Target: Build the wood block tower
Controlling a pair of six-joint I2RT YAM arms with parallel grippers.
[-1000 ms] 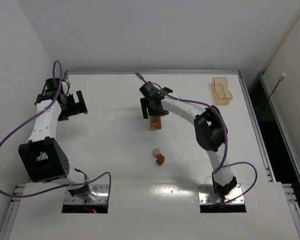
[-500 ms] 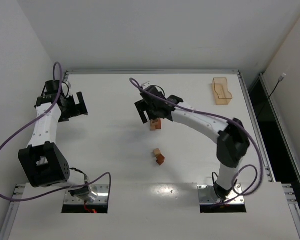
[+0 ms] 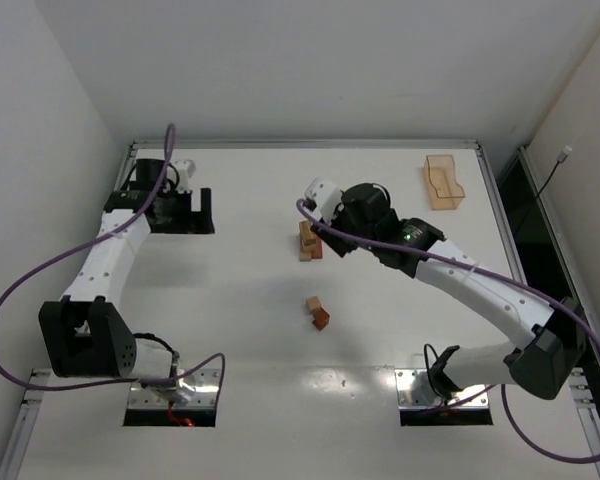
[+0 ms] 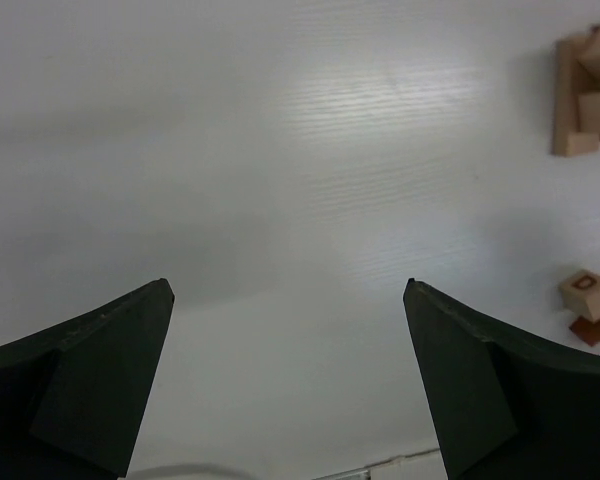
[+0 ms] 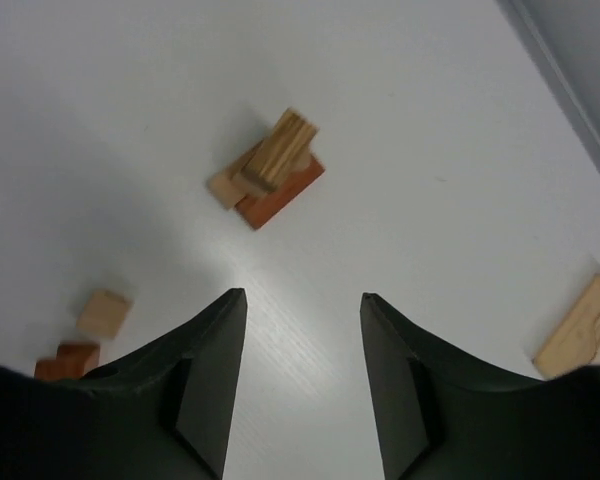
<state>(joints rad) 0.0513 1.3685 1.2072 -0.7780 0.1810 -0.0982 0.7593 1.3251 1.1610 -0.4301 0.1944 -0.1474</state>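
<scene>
The tower (image 3: pixel 309 240) of tan and reddish wood blocks stands mid-table, untouched. In the right wrist view the tower (image 5: pixel 270 170) has a reddish base with tan pieces on top. A loose tan cube (image 3: pixel 313 303) and a reddish block (image 3: pixel 321 319) lie nearer the arm bases. My right gripper (image 5: pixel 302 295) is open and empty, just right of the tower and pointing at it. The tray lies off its right finger. At the far left my left gripper (image 3: pixel 187 220) hangs wide open and empty; its view catches the tower (image 4: pixel 585 95) and the tan cube (image 4: pixel 588 295) at the right edge.
A translucent orange tray (image 3: pixel 443 182) sits at the back right corner. The table's raised metal rim (image 3: pixel 310 144) runs along the back, with walls close on both sides. The right arm's long white link (image 3: pixel 480 290) stretches across the right half of the table.
My right gripper has drawn back from the tower to its right side and its jaws have narrowed. The left arm has swung right, toward the middle. The tower stayed put.
</scene>
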